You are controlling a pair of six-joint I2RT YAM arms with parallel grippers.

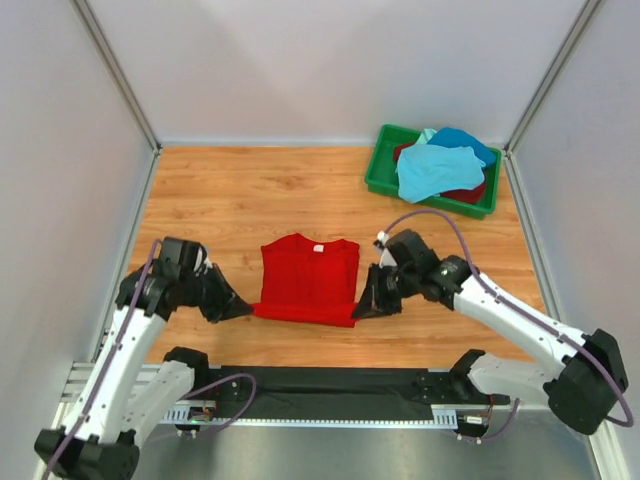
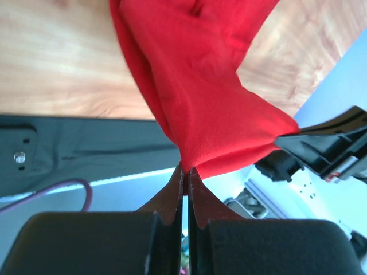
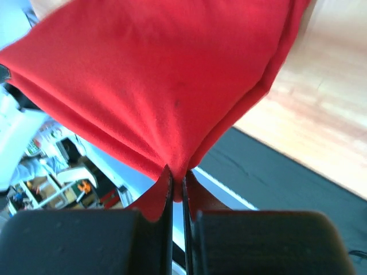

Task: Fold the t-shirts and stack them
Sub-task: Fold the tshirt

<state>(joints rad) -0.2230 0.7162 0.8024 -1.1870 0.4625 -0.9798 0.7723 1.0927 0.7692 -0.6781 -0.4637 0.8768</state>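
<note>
A bright red t-shirt point(image 1: 306, 277) lies near the table's front, partly folded, collar toward the back. My left gripper point(image 1: 243, 308) is shut on its near left corner, the cloth point(image 2: 195, 97) pinched between the fingertips point(image 2: 175, 189). My right gripper point(image 1: 362, 306) is shut on the near right corner, red cloth point(image 3: 160, 86) spreading from its tips point(image 3: 195, 192). Both near corners are lifted off the wood. Other t-shirts, light turquoise point(image 1: 433, 168), blue point(image 1: 466, 142) and dark red point(image 1: 468, 194), are heaped in the bin.
A green plastic bin point(image 1: 378, 172) stands at the back right corner. A black strip point(image 1: 330, 382) runs along the table's near edge between the arm bases. Grey walls close in the left, right and back sides.
</note>
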